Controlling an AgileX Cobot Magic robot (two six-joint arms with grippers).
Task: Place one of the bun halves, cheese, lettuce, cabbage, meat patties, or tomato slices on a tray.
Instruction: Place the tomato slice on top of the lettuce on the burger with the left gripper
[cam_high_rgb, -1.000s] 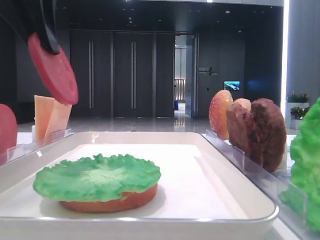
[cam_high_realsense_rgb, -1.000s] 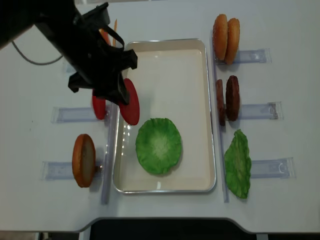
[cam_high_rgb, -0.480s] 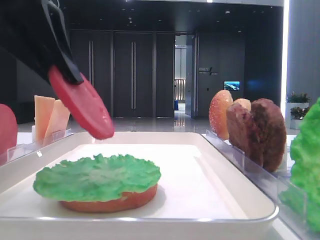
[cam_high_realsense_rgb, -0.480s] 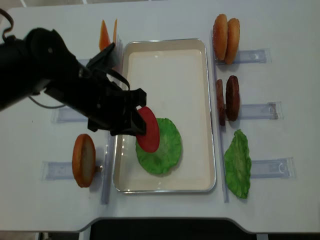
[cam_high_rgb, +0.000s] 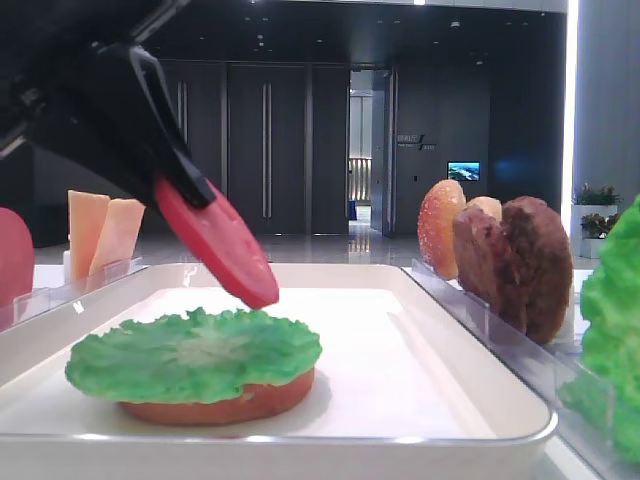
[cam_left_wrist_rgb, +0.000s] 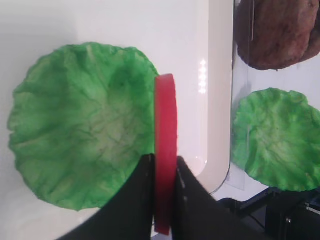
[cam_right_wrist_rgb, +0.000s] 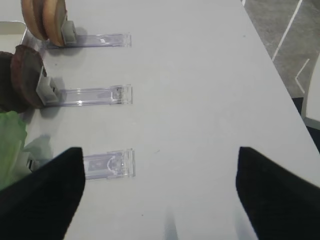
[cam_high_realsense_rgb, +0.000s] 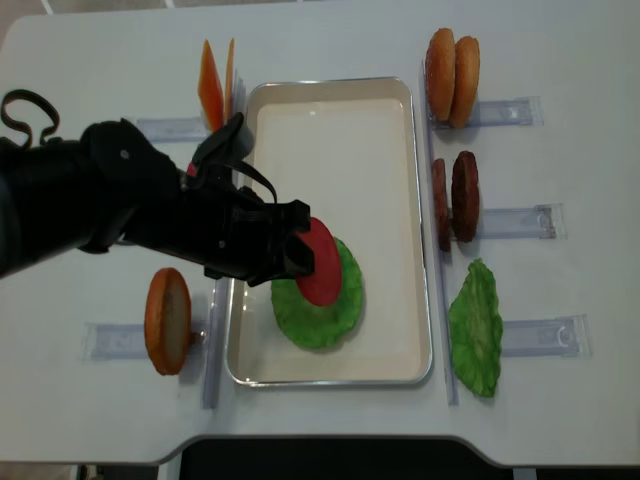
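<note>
Red and smooth, the tomato slice (cam_high_realsense_rgb: 320, 262) is pinched edge-on by the left end effector (cam_left_wrist_rgb: 164, 187), whose jaws are closed on its rim. In the high exterior view the slice (cam_high_rgb: 217, 243) is seen tilted, its lower edge hanging just above the lettuce (cam_high_rgb: 195, 350) with a thin gap left between them. The lettuce is spread over a bun half (cam_high_rgb: 220, 405) near one end of the tray (cam_high_realsense_rgb: 390, 150).

The step in hand is judged to be the laying of the slice onto the lettuce. To be done well, the slice should first be centred: in the left wrist view it is held over one edge of the leaf (cam_left_wrist_rgb: 82, 125) rather than its middle, so a small shift toward the leaf's centre would be advised. The wrist should then be rotated so that the slice is brought nearer to flat, and lowered until the lower edge is touching the leaf before the jaws are parted. If released while steeply tilted, the slice could roll or slide off onto the bare tray. A straight upward retreat is advised, so that the frilly leaf is not dragged.

The right end effector (cam_right_wrist_rgb: 160, 200) is seen open and empty over the white surface (cam_right_wrist_rgb: 200, 75), well apart from the tray. The meat patties (cam_high_realsense_rgb: 455, 198) and a spare lettuce leaf (cam_high_realsense_rgb: 475, 325) are stood in clear holders beside the tray.
</note>
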